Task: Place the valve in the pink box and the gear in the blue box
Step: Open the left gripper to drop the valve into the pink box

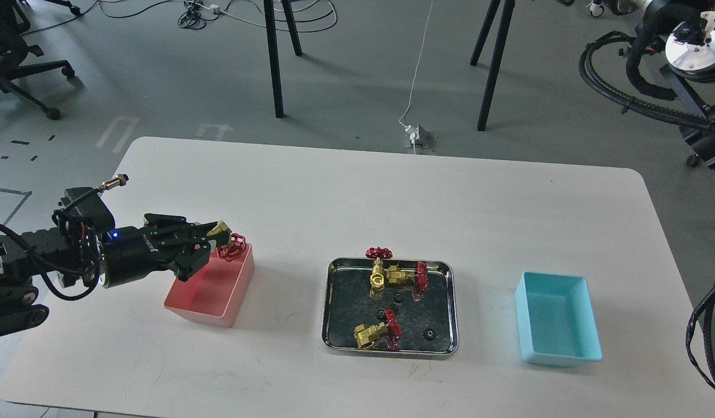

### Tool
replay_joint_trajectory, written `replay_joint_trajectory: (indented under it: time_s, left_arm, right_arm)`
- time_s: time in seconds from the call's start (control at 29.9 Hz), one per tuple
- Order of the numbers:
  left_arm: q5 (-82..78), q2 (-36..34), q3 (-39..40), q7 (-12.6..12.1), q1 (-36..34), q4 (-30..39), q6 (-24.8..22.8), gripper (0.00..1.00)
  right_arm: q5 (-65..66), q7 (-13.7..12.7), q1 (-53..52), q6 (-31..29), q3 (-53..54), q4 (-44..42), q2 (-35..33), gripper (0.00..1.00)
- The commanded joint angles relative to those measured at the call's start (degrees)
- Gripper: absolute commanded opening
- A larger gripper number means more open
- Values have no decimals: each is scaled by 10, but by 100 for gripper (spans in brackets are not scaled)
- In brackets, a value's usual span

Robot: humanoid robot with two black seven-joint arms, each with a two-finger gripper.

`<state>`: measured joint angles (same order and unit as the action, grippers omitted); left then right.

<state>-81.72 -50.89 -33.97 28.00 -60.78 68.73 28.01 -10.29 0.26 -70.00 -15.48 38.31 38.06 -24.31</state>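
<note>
now: white table (pixel 357 191) | grey floor (pixel 357 69), cables | left gripper (pixel 218 235) pinching valve (pixel 232 247) over pink box (pixel 218 290)

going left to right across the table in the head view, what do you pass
Black left gripper shut on a brass valve with red handwheel → salmon-pink plastic bin → shiny steel tray of valves and tiny gears → light-blue plastic bin.

A shiny steel tray (pixel 450 307) is sitting near the middle of the white table (pixel 357 191), towards its front edge. Beyond the table's far edge, a white power adapter (pixel 416 135) is lying on the grey floor (pixel 363 81), between black stand legs (pixel 276 64).
</note>
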Motion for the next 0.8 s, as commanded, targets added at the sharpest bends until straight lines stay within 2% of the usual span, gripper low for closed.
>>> replay_joint_trajectory:
  time_s: [0.0, 0.47, 0.77]
  left_arm:
    - [0, -11, 1, 0, 23, -1, 0, 24]
    - [-1, 18, 1, 0, 63, -53, 0, 24]
    - [1, 52, 3, 0, 80, -84, 0, 35]
  right_arm:
    - [0, 0, 5, -1, 0, 3, 0, 99]
    - [0, 2, 11, -1, 1, 5, -3, 99]
    - [0, 3, 19, -1, 1, 6, -7, 99]
